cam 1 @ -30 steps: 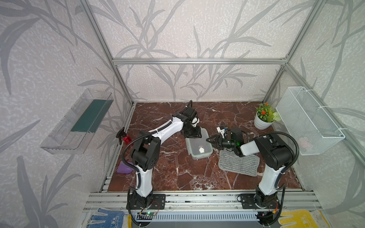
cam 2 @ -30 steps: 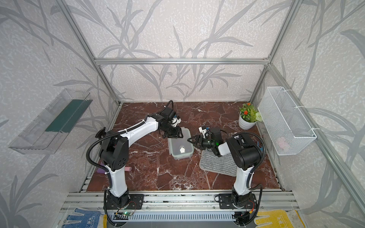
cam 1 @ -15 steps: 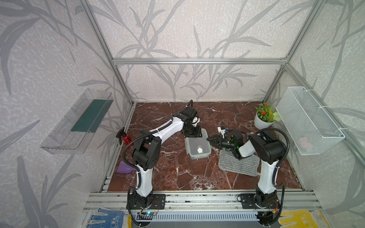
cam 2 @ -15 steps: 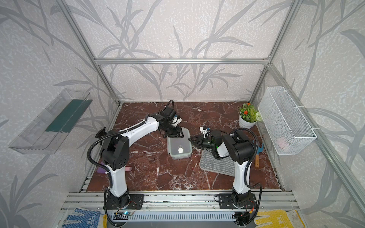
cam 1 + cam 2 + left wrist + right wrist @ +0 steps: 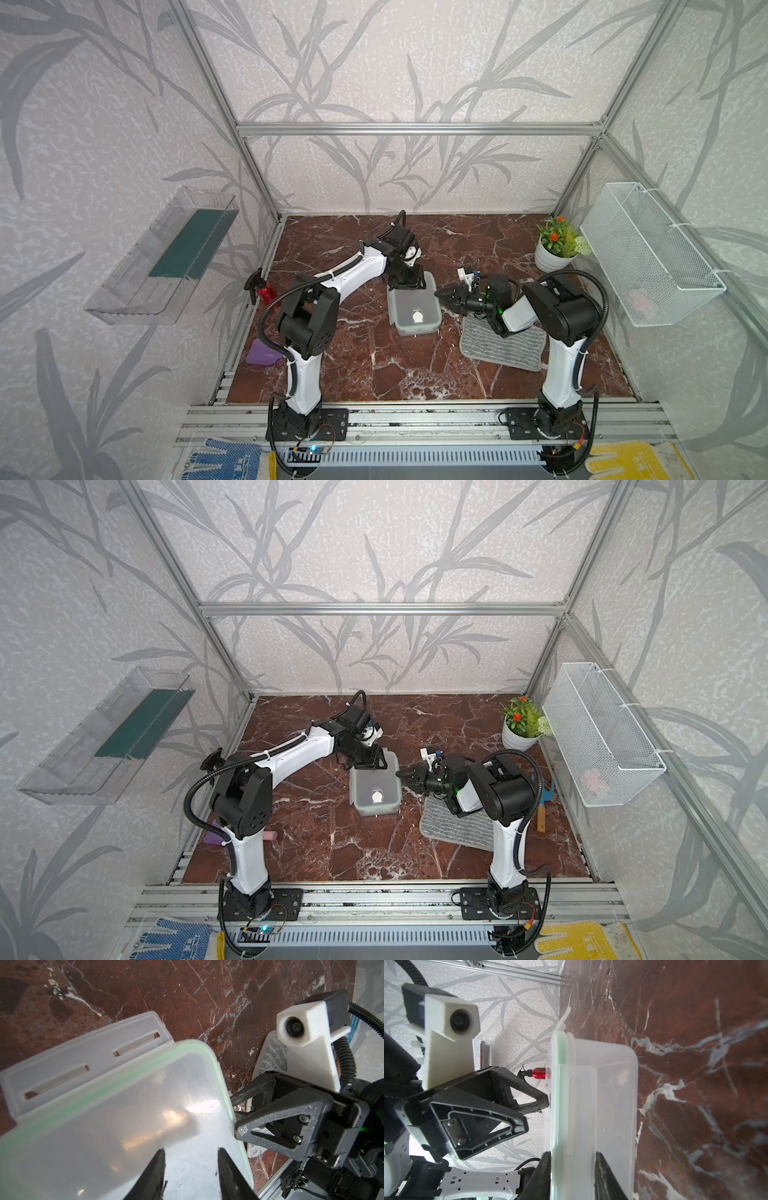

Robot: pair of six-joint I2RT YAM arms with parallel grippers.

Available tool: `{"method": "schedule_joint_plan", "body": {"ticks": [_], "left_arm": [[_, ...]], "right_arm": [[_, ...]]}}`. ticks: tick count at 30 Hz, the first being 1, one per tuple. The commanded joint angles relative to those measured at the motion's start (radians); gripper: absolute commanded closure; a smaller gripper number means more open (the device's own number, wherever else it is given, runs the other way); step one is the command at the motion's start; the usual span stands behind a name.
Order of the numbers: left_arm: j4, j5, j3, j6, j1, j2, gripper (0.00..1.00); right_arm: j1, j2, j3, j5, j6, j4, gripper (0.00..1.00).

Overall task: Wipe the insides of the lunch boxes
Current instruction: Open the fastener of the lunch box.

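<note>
Lunch box: my one translucent grey lunch box (image 5: 413,309) sits mid-counter (image 5: 374,365), long side running near to far, between my two arms.
Lid: the clear lid (image 5: 124,1115) with its pale green rim is on the tub. One end clip (image 5: 83,1064) is splayed outward and looks unlatched.
Step in hand: I judge I am opening the box, so no wiping has begun.
Doing it well: I should bear down lightly with my left arm so this light tub neither skids on the polished counter nor tips. With my right, I should peel the side clip (image 5: 581,1105) outward off the tub's rim before raising anything. Lifting too soon would drag the whole box up with the lid.
Left fingers: my left fingers (image 5: 152,1176) are at the far end of the box, parted about halfway. Bare lid shows between them. The tips rest on the lid's top and nothing is pinched.
Right fingers: my right fingers (image 5: 602,1172) reach in sideways from the right. They are narrowed around the lid's right edge, one finger on top and one under the side clip. They appear to be grasping it.
Cloth: the grey cloth (image 5: 503,343) lies flat just right of the box, under my right arm.
</note>
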Motion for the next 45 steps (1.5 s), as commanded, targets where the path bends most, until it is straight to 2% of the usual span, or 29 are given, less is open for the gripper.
{"method": "schedule_joint_plan", "body": {"ticks": [1,12,19,23,33,36,40,45], "left_arm": [[-0.16,-0.111,-0.1,0.011,-0.003,0.139,0.57],[-0.16,-0.118,-0.104,0.008,-0.004,0.144,0.57],[-0.165,-0.117,-0.086,0.006,-0.004,0.139,0.57],[-0.18,-0.121,-0.055,0.009,-0.004,0.126,0.57],[-0.236,-0.118,0.153,0.018,-0.004,0.093,0.56],[-0.256,-0.119,0.233,0.02,0.0,0.084,0.55],[-0.266,-0.117,0.299,0.022,0.014,0.036,0.54],[-0.267,-0.12,0.261,0.026,0.07,-0.071,0.49]], "right_arm": [[0.033,-0.06,-0.002,0.008,-0.053,-0.004,1.0],[0.036,-0.277,0.034,0.099,-0.318,-0.528,1.0],[0.036,-0.349,0.086,0.129,-0.41,-0.728,1.0],[0.034,-0.374,0.099,0.133,-0.418,-0.764,0.99],[0.033,-0.44,0.125,0.163,-0.474,-0.914,0.41],[0.032,-0.424,0.132,0.164,-0.478,-0.933,0.29],[0.031,-0.367,0.139,0.135,-0.446,-0.883,0.25],[0.033,-0.304,0.168,0.093,-0.407,-0.819,0.25]]}}
